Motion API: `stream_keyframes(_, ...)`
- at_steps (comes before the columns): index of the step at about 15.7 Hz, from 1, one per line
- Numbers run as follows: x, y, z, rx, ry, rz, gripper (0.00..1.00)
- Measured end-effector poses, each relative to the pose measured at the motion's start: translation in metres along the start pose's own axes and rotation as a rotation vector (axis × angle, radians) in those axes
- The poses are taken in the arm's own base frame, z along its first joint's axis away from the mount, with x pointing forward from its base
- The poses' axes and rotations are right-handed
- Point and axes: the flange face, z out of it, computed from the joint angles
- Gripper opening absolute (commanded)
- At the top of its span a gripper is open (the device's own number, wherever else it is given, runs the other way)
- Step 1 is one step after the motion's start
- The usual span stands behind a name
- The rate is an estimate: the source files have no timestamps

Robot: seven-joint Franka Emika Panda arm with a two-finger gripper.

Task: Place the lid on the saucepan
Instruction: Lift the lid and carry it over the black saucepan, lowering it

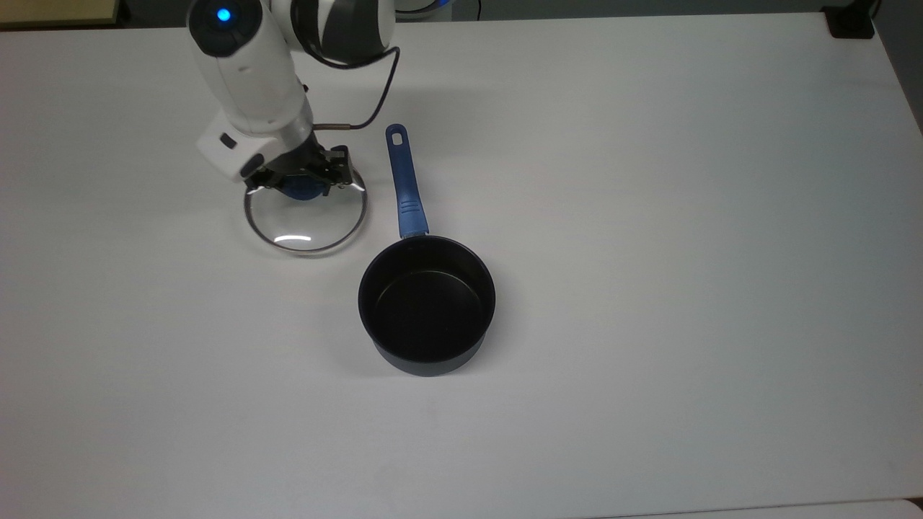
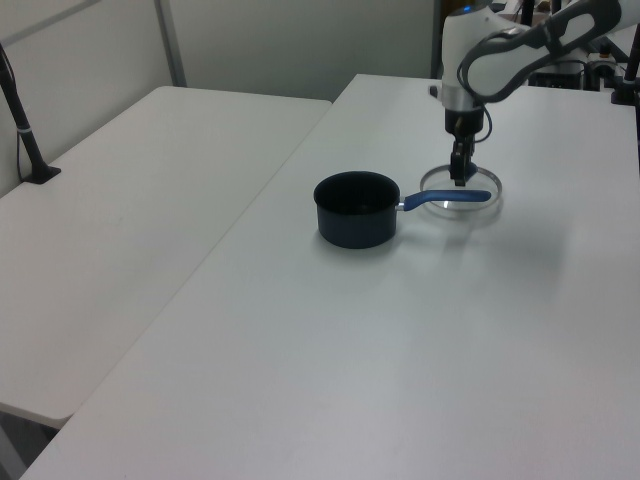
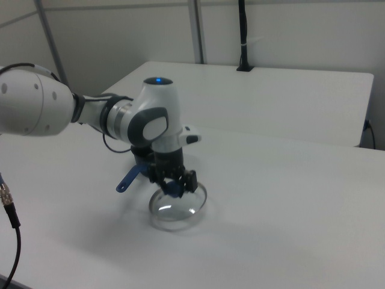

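The lid [image 1: 306, 220] is a round disc of clear glass ringed by a thin metal rim, with a blue knob at its centre; a bright streak of reflected light crosses the glass. It hangs just above the white desk [image 1: 649, 216], lifted clear of the surface in the right view, towards the desk's far edge and left side in the top view. The gripper [image 1: 301, 180] comes down from the white arm [image 1: 249, 68] onto the middle of the lid, its black jaws clamped on the blue knob.

The saucepan [image 1: 427, 305] stands upright on the desk near its middle, just beside the lid but apart from it. It is small, round and deep, black inside and dark outside, with nothing in it. Its long blue handle [image 1: 404, 184] points towards the desk's far edge in the top view, passing close by the lid's rim, and has a hole at its end.
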Motion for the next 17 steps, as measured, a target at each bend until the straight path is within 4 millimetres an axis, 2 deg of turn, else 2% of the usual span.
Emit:
stream_keyframes(2,0.011,0.007,-0.029,-0.015,0.059,0.007,0.52)
stream_keyframes(6,0.036,0.011,-0.104,-0.035,0.159,0.051,0.53)
stream_keyframes(8,0.047,-0.001,-0.120,-0.031,0.192,0.086,0.54)
stream_keyframes(11,0.075,-0.049,-0.124,-0.006,0.222,0.135,0.54)
stream_keyframes(14,0.100,-0.110,-0.114,0.014,0.225,0.140,0.54)
stream_keyframes(17,0.113,-0.153,-0.103,0.030,0.256,0.152,0.54)
